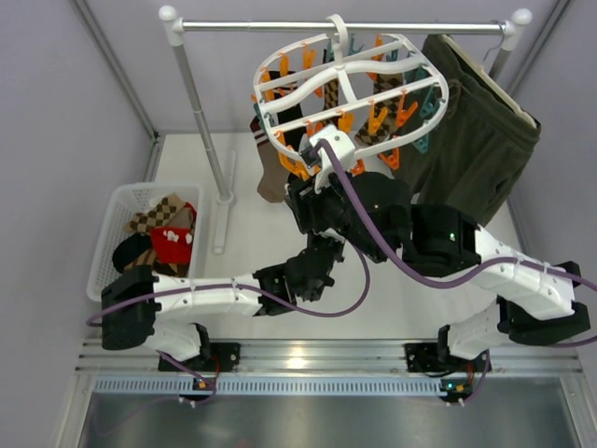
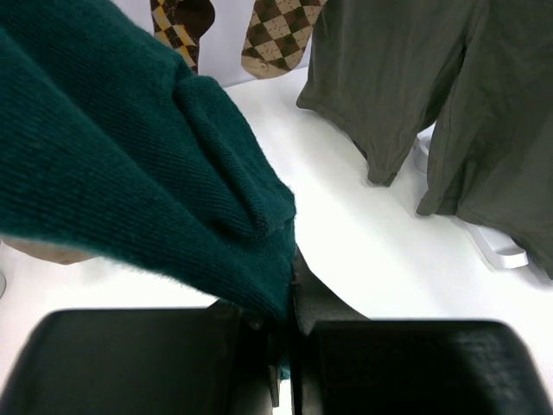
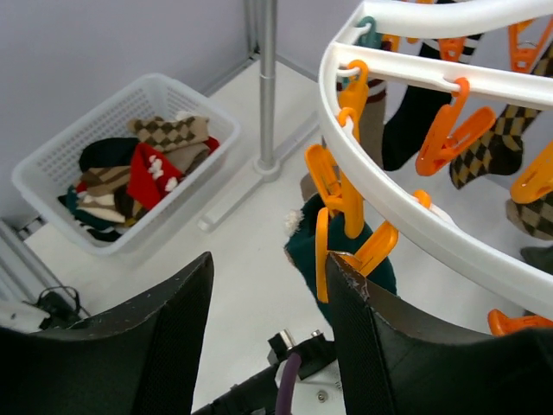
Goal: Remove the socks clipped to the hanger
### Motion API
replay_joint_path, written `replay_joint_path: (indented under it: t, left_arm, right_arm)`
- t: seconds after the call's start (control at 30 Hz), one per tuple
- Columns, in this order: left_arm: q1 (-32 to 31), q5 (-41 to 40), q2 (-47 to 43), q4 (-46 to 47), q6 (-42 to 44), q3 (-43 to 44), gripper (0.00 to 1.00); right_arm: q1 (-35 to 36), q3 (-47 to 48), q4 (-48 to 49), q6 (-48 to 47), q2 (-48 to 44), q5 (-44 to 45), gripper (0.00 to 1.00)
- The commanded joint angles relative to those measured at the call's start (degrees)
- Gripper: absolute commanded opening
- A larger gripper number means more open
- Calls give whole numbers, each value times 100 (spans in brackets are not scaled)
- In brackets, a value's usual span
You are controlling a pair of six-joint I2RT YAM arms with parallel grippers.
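Observation:
The round white hanger [image 1: 347, 82] hangs from the rail, with orange and teal clips and several socks under it. In the right wrist view its rim [image 3: 406, 207] crosses the right side. A teal sock [image 3: 346, 251] hangs from an orange clip [image 3: 322, 251] on that rim. My right gripper [image 3: 268, 268] is open, and its right finger touches that clip. My left gripper [image 2: 289, 346] is shut on the lower end of the teal sock [image 2: 130, 164]. In the top view the left gripper [image 1: 317, 266] sits below the right gripper [image 1: 300, 191]. Argyle socks [image 2: 276, 35] hang behind.
A white basket [image 1: 112, 233] at the left holds several removed socks and also shows in the right wrist view [image 3: 60, 156]. Dark green shorts [image 1: 476, 140] hang at the right of the rail [image 1: 345, 28]. The rail's steel post [image 3: 268, 86] stands between basket and hanger.

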Motion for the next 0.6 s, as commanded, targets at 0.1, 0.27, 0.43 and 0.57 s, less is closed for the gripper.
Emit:
replay_joint_path:
  t: [0.1,0.27,0.43,0.57]
  left_arm:
    - [-60,26,-55,319,73,182,0]
    - [-60,34,-73,310,125,199,0]
    - [-60,166,-29,319,125,234,0]
    - [-60,184,33,319,125,252,0]
  right_arm:
    - [111,273,-590,158,91,1175,58]
    - [164,159,-572,88,-24,1640,72]
    - [199,114,-98,-254,-147,869,68]
    - [260,474,-229,-307,64,236,63]
